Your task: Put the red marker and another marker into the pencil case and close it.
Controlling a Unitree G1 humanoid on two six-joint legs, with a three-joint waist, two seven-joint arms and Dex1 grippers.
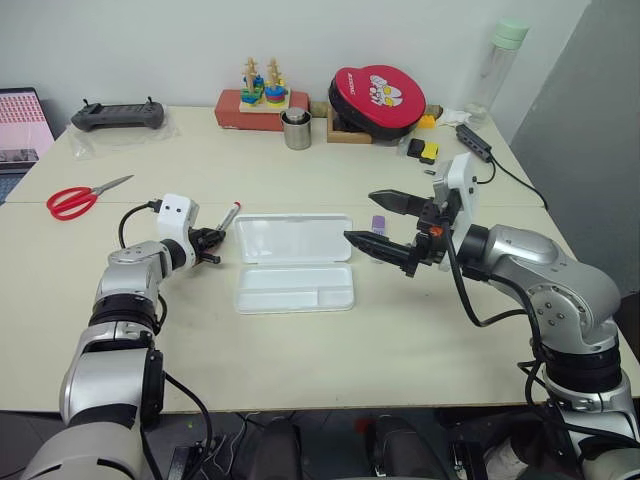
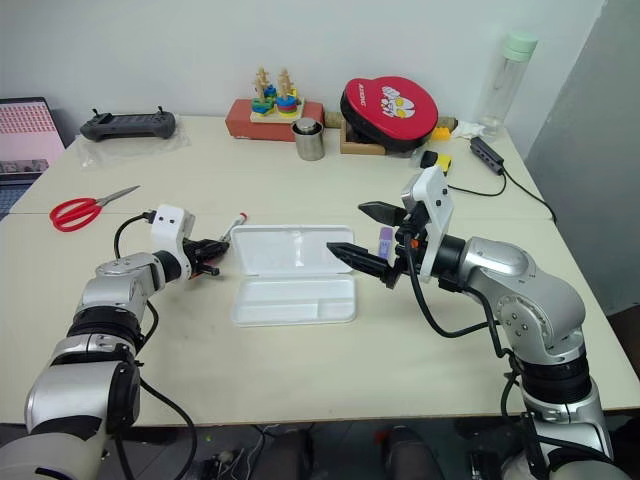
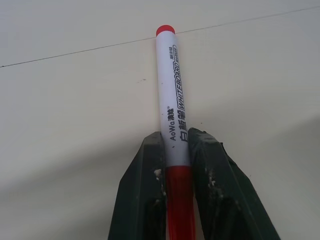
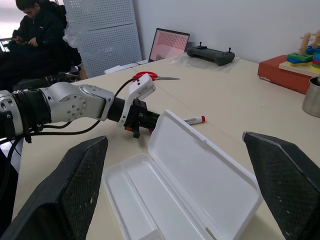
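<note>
— Where's the red marker [image 3: 172, 105]?
— On the desk [image 1: 300, 340] just left of the open pencil case [image 1: 293, 262], pinched near its cap by the left pincer [image 1: 212, 243].
— And the right pincer [image 1: 385, 228]?
— Spread wide above the case's right end, near the purple marker [image 1: 378, 225].

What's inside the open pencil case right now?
Nothing: the pencil case shows bare white compartments. The red marker is outside, pinched in the left gripper.
</note>
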